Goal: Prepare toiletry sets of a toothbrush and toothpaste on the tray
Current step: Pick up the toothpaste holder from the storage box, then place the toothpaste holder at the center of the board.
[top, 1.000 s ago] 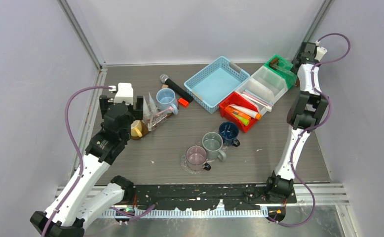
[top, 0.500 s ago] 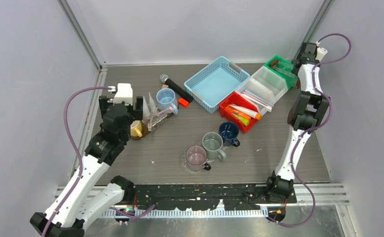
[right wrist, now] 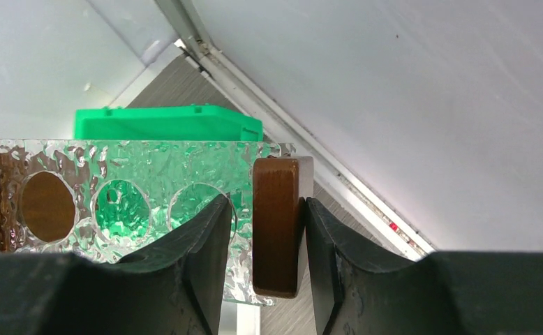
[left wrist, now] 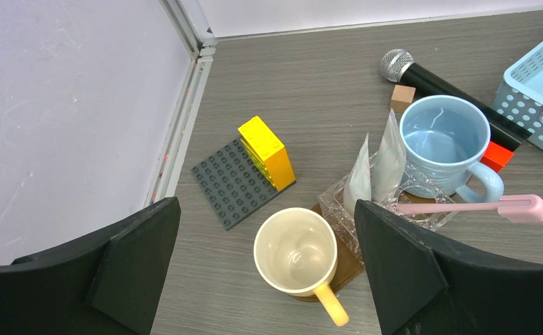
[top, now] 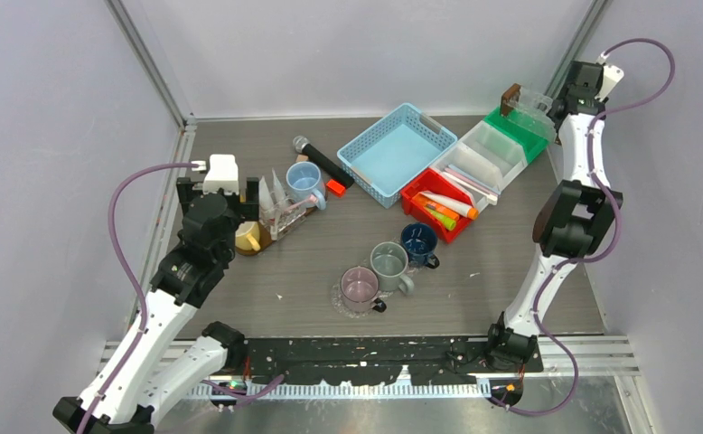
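Two arms stand well apart in the top view, and the larger risk lies with the one stretched into the upper right corner. The blue basket (top: 359, 165), upper centre, carries no set; by my judgement the pairing has not begun. Toothbrushes (top: 468, 177) lie in the clear bin (top: 501, 145) and tubes (top: 445, 206) in the red bin (top: 413, 192), both right of centre. Above the green bin (top: 520, 128), the right gripper (right wrist: 265, 209) is clenched on one wooden end (right wrist: 276, 237) of a clear holder (right wrist: 136, 188), which hangs in the air. Gripped at one end only, the holder could pivot or slip and drop onto the bin's rim. A low swing toward the centre could clip the clear or red bin. At the left, the left gripper (left wrist: 265, 206) is spread wide with nothing in it, above a cream mug (left wrist: 295, 251), a blue mug (left wrist: 443, 143) and a second holder (left wrist: 426, 192). A careless descent there could topple them. One pink toothbrush (left wrist: 474, 207) rests across that second holder, just beside the blue mug, and a nudge could roll it off.
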